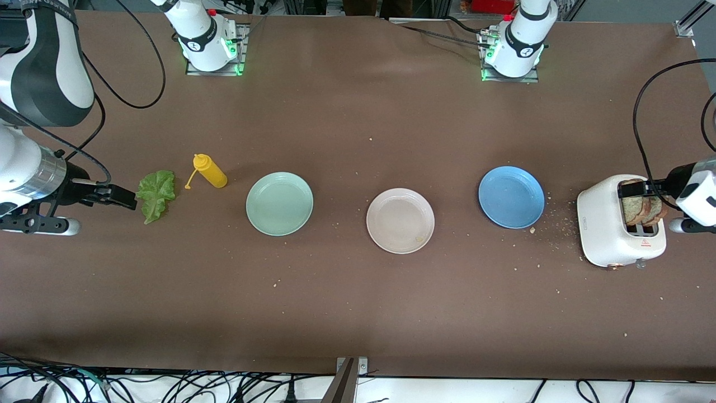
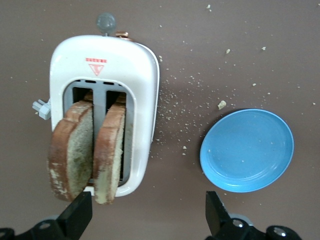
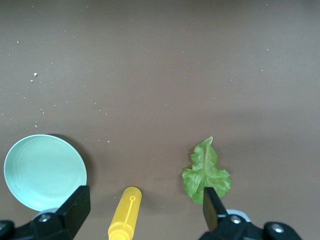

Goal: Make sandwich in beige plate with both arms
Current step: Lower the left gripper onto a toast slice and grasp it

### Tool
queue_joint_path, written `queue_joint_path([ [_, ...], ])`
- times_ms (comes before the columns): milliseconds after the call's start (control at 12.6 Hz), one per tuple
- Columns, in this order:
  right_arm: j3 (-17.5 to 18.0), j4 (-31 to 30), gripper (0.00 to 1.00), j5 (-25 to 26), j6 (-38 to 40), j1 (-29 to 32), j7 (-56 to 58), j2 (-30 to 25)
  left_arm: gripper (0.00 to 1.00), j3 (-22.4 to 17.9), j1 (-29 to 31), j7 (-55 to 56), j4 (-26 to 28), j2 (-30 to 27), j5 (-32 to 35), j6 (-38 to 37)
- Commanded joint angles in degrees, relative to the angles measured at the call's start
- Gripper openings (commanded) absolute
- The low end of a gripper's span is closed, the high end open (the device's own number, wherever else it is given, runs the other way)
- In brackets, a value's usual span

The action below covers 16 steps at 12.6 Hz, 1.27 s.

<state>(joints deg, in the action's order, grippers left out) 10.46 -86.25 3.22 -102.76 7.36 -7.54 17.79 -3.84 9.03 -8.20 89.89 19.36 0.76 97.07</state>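
Where cropped, toast slices (image 2: 85,150) half-sunk

Looked like a robotics lab w/ mock kitchen props: brown paper-covered table (image 1: 358,308), arm bases (image 1: 210,42) bolted at frame top w/ green LEDs, loose cables (image 1: 168,386) along bottom edge, aluminium framing (image 1: 685,25) upper right corner.

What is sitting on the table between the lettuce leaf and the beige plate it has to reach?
Two things lie along that line: the yellow squeeze bottle standing upright beside the lettuce leaf, then the mint-green plate before the beige plate. Only the plate is low, but the right gripper could probably carry the leaf over them.
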Motion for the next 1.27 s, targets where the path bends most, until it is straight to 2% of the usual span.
queue_joint_path([
  [0, 0.0, -0.85, 1.0, 0.91, 0.02, -0.15, 0.33, -0.65, 1.0, 0.41, 0.55, -1.29, -0.94, 1.73, 2.93, 1.62],
  [952, 0.0, -0.94, 1.0, 0.82, -0.16, -0.15, 0.33, -0.56, 1.0, 0.41, 1.52, -2.34, 0.11, 6.39, 2.93, 3.92],
  [1031, 0.0, -0.94, 1.0, 0.82, -0.16, -0.15, 0.33, -0.56, 0.95, 0.41, 1.96, -4.26, 0.29, 6.65, 2.94, 3.92],
  [1111, 0.0, -1.11, 1.0, 0.82, -0.16, -0.15, 0.33, -0.56, 0.85, 0.41, 2.74, -5.76, 0.29, 6.66, 2.94, 3.92],
  [1190, 0.0, -1.29, 1.0, 0.82, -0.16, -0.15, 0.33, -0.65, 0.64, 0.41, 3.19, -6.21, 0.29, 6.83, 2.94, 3.92],
])
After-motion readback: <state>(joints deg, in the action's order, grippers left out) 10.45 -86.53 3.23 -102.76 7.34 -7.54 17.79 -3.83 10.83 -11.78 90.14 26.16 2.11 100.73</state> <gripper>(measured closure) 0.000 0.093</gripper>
